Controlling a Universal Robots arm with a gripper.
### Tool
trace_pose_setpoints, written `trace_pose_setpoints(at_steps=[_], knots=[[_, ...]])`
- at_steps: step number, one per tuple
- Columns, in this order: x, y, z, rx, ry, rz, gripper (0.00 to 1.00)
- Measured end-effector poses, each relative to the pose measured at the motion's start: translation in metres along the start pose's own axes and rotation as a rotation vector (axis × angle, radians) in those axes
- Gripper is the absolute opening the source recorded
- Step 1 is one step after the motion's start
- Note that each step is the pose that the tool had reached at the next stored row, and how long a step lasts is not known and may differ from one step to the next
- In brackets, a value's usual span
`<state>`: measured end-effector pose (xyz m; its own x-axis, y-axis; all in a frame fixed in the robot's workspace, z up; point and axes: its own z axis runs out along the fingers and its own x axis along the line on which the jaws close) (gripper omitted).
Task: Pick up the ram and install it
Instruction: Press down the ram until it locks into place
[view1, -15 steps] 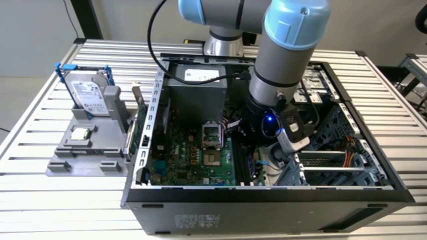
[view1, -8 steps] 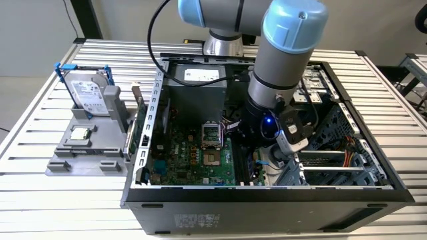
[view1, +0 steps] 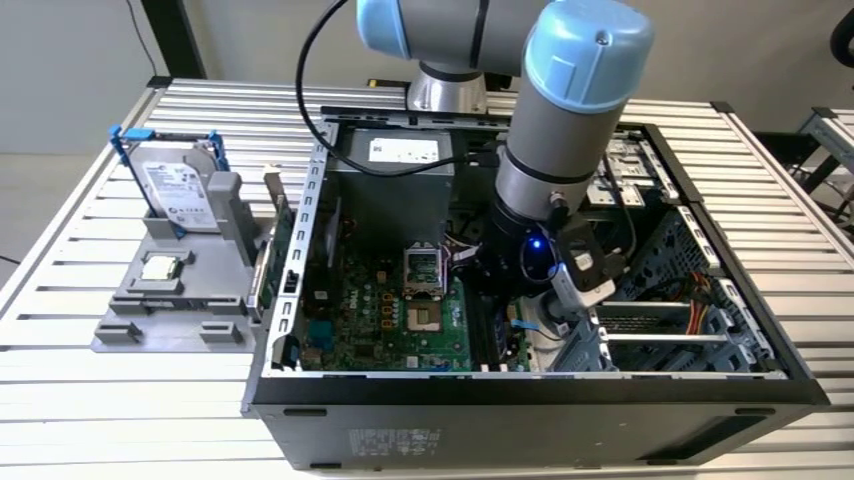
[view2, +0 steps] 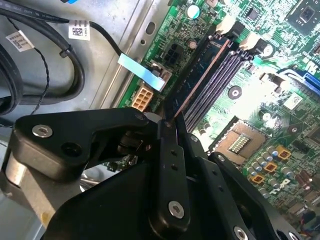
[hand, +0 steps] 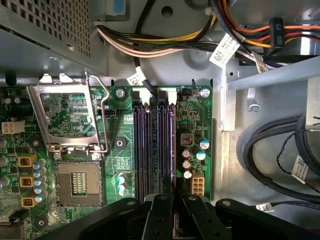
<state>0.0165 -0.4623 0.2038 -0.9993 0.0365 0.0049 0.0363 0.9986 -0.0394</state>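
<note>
Gripper (hand: 170, 207) down low over the motherboard (hand: 115, 130), black fingers (hand: 161, 215) closed around the ram (hand: 168, 145), which stands on edge in the black memory slots (hand: 150, 145). Open CPU socket (hand: 77, 182) beside them, its metal frame (hand: 67, 117) raised. Wire bundle (hand: 165, 45) crosses above.

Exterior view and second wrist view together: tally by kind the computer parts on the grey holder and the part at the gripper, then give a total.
Hard drive in a blue frame, standing on the grey holder: 1
Square silver chip, on the holder: 1
ram, at the gripper: 1
Expansion card, at the holder's right edge: 1
Total: 4
</note>
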Motion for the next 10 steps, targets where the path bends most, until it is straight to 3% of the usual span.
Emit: trace_pose_setpoints(at_steps=[3,10], knots=[[0.0002,-0.0005,-0.002,0.0012,0.0013,0.001,1.0],[0.0004,-0.0017,-0.0326,0.0005,0.0016,0.003,1.0]])
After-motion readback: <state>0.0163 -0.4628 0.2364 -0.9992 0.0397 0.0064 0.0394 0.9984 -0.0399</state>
